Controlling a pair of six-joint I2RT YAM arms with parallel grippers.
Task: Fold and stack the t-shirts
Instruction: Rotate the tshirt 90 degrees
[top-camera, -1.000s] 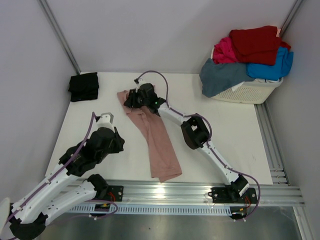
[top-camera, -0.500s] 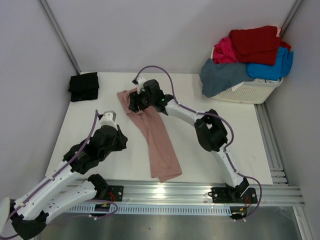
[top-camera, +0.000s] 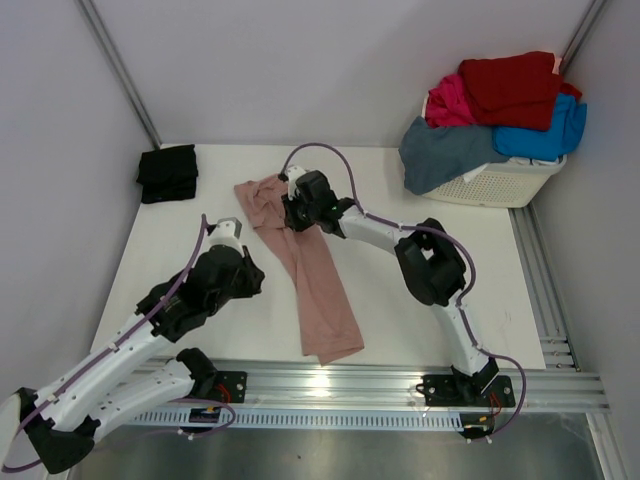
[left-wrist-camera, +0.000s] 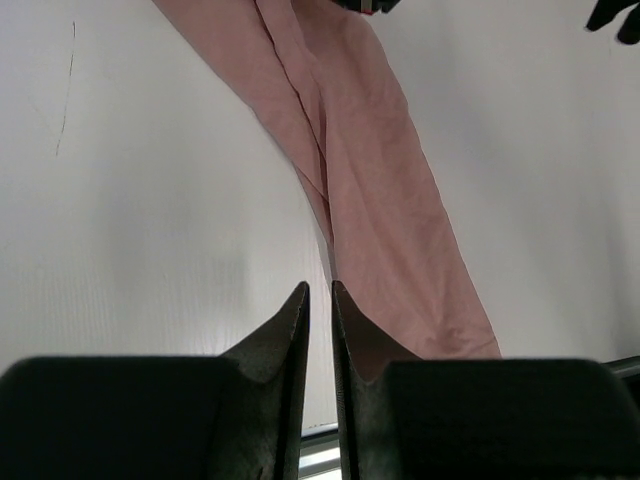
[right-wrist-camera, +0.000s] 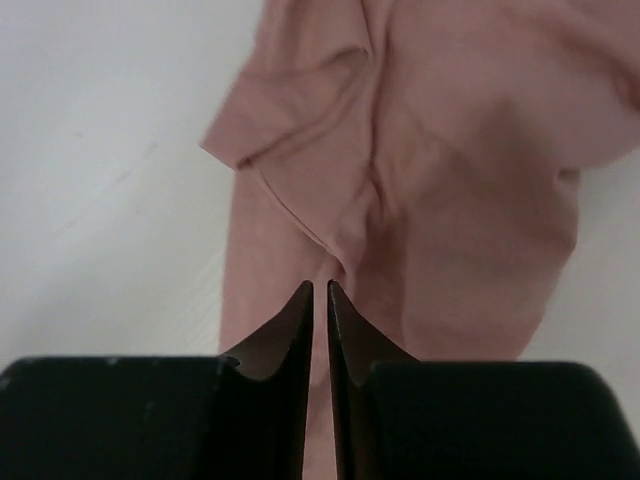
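A dusty-pink t-shirt (top-camera: 315, 275) lies in a long narrow strip across the middle of the table, also in the left wrist view (left-wrist-camera: 380, 170) and the right wrist view (right-wrist-camera: 440, 180). My right gripper (top-camera: 293, 213) hangs over its bunched far end, jaws shut and empty (right-wrist-camera: 320, 285). My left gripper (top-camera: 248, 278) is shut and empty just left of the strip (left-wrist-camera: 319, 287). A folded black t-shirt (top-camera: 167, 172) lies at the back left. Red (top-camera: 515, 88), magenta (top-camera: 450, 102), bright-blue (top-camera: 545, 135) and slate-blue (top-camera: 445, 150) t-shirts are heaped on the basket.
The white slatted laundry basket (top-camera: 500, 185) stands at the back right corner. A metal rail (top-camera: 380, 385) runs along the near edge. Walls close in the table on the left, back and right.
My right gripper has moved right along the pink shirt's far end, uncovering its top corner. My left gripper has moved forward and right, closer to the strip.
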